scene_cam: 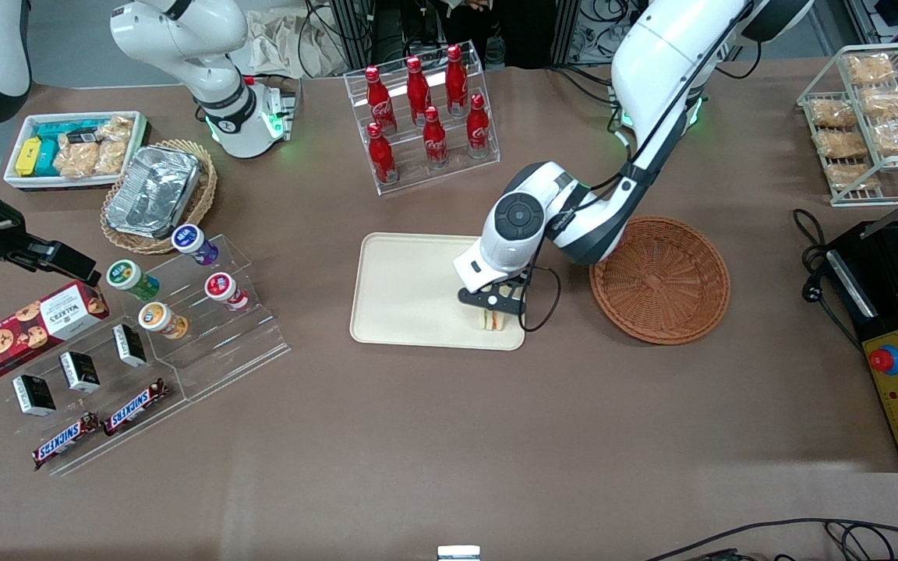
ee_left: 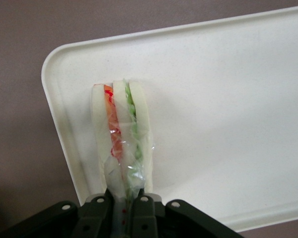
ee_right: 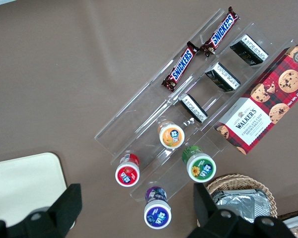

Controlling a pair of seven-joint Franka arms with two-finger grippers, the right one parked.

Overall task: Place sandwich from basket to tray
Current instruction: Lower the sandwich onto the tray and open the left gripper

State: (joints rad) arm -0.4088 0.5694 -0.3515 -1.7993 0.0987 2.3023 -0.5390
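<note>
The black two-finger gripper (ee_left: 123,208) is clamped on the plastic-wrapped sandwich (ee_left: 121,144), a soft triangular wedge of pale bread with orange-red and green layers. Directly under the gripper, the sandwich rests on the smooth cream tray (scene_cam: 402,296), close to its rounded corner. Beside the gripper, toward the working arm's end, sits the round reddish-brown woven wicker basket (scene_cam: 659,279), holding nothing.

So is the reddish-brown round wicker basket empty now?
Empty: the reddish-brown wicker basket shows only bare weave. The triangular layered sandwich is over the cream rectangular tray, pinched in the gripper.
</note>
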